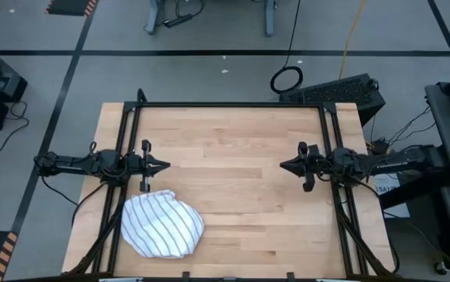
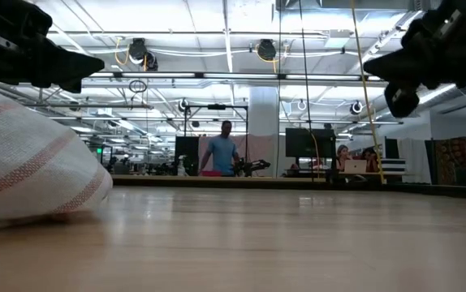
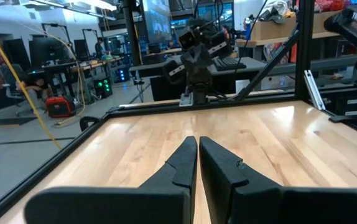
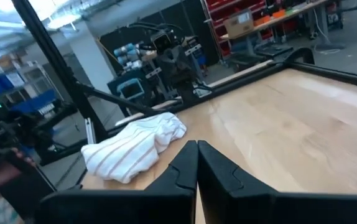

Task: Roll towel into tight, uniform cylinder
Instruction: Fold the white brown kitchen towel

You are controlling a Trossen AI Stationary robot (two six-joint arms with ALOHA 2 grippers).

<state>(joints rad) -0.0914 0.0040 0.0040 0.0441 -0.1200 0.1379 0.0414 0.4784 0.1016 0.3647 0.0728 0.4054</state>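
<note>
The left end effector point(image 1: 165, 165) hangs above the wooden tabletop point(image 1: 241, 196) with its fingers pressed together, holding nothing. The striped towel point(image 1: 162, 225) lies crumpled just beside and below it, not touching. Well apart, the right end effector point(image 1: 284, 165) faces it, likewise closed and empty.

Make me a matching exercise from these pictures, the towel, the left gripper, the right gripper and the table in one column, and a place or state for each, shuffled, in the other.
Column one:
1. towel
2. left gripper
3. right gripper
4. table

Column two:
A. bare light wood inside a black frame
B. shut, over the table's right half
C. crumpled heap near the front left corner
D. shut, just behind the towel, not touching it

Pairs: 1-C, 2-D, 3-B, 4-A
</note>
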